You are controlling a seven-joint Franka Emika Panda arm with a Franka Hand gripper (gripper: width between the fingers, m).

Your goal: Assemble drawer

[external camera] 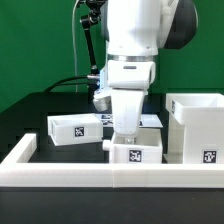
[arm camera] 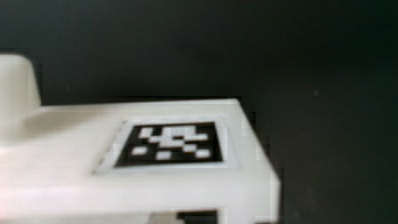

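Note:
A small white drawer tray [external camera: 137, 152] with a square tag stands just behind the front border wall. My gripper [external camera: 125, 138] reaches straight down onto its near-left part; the fingertips are hidden, so its state does not show. In the wrist view that tray [arm camera: 173, 142] fills only the lower left of the frame, tag facing the camera, and no fingers show. A second tray [external camera: 75, 128] lies on the exterior view's left. The tall open box housing [external camera: 196, 125] stands on the exterior view's right.
The long low white border wall [external camera: 100, 176] runs along the front and up the exterior view's left side. A flat tagged white piece [external camera: 152, 120] lies behind the arm. A white rounded shape [arm camera: 15, 85] shows beside the tray in the wrist view.

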